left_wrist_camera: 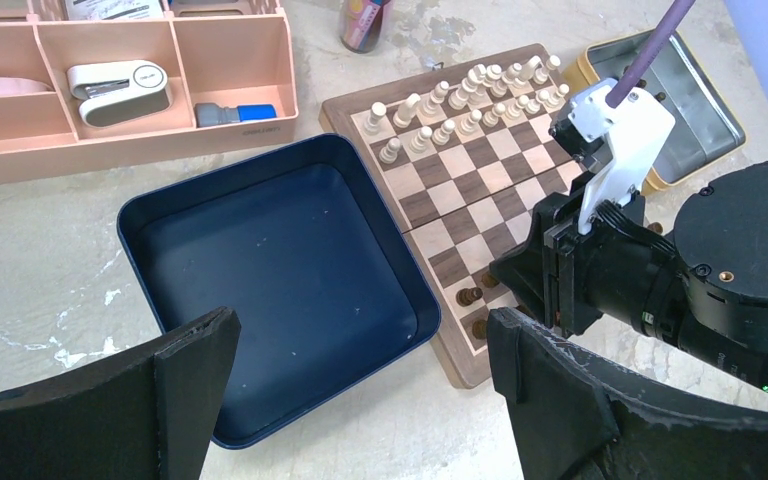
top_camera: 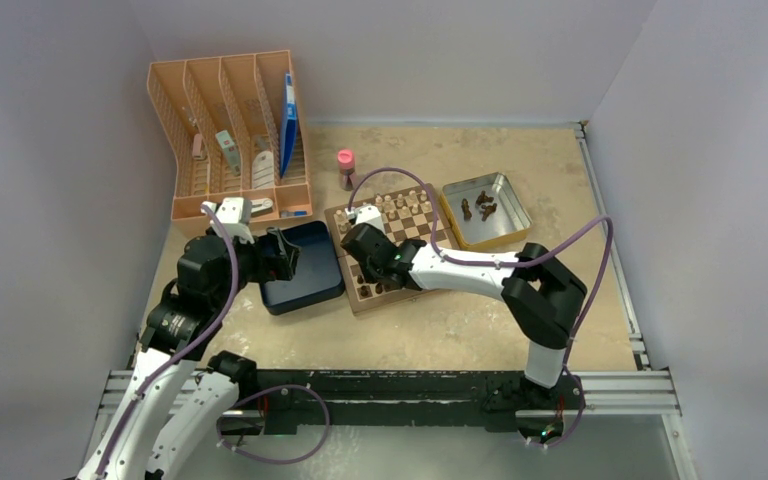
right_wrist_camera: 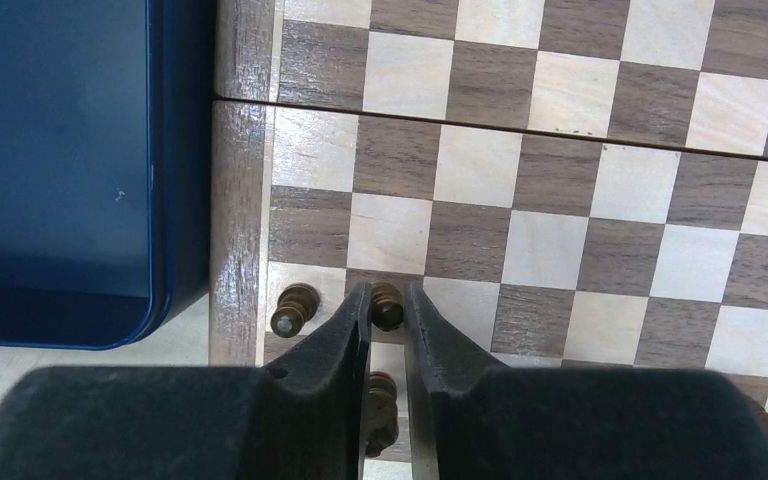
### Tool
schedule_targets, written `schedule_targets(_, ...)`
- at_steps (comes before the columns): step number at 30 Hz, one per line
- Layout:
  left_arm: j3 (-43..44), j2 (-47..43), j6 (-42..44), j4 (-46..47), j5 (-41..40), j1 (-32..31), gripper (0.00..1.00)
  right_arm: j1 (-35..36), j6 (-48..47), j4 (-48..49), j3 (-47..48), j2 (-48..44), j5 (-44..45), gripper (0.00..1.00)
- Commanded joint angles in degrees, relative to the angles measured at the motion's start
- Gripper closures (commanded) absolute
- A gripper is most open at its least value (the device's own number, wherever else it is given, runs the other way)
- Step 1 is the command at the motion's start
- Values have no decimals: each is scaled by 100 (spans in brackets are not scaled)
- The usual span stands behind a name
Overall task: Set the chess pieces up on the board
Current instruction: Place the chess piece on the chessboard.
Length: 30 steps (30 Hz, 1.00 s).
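Dark brown pawn [right_wrist_camera: 388, 310] on the board's [right_wrist_camera: 240, 200] near-left corner, second rank, pinched in the right gripper [right_wrist_camera: 387, 296], so I'd call it mid-placement; next needs a release and straight lift clear of the neighbour pawn [right_wrist_camera: 295, 310]; left gripper [left_wrist_camera: 360, 335] spread wide, idle off the board's left edge.

Plain pale grey-lilac walls [top_camera: 380, 50] close the scene on the far, left and right sides. The surface [top_camera: 440, 335] is mottled sandy beige with worn whitish patches. A silver metal rail [top_camera: 630, 300] runs along its right edge, and a black strip [top_camera: 410, 385] crosses its near edge. The light is soft and even, and shadows are faint
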Motion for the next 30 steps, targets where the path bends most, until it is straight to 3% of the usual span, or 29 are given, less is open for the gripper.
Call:
schedule_targets(1, 82, -61, -24, 122, -83, 37, 5, 31, -43, -78, 250, -35, 153, 80)
schedule_targets(30, 84, -31, -6, 130, -73, 37, 5, 65, 5, -12, 261, 3, 28, 78)
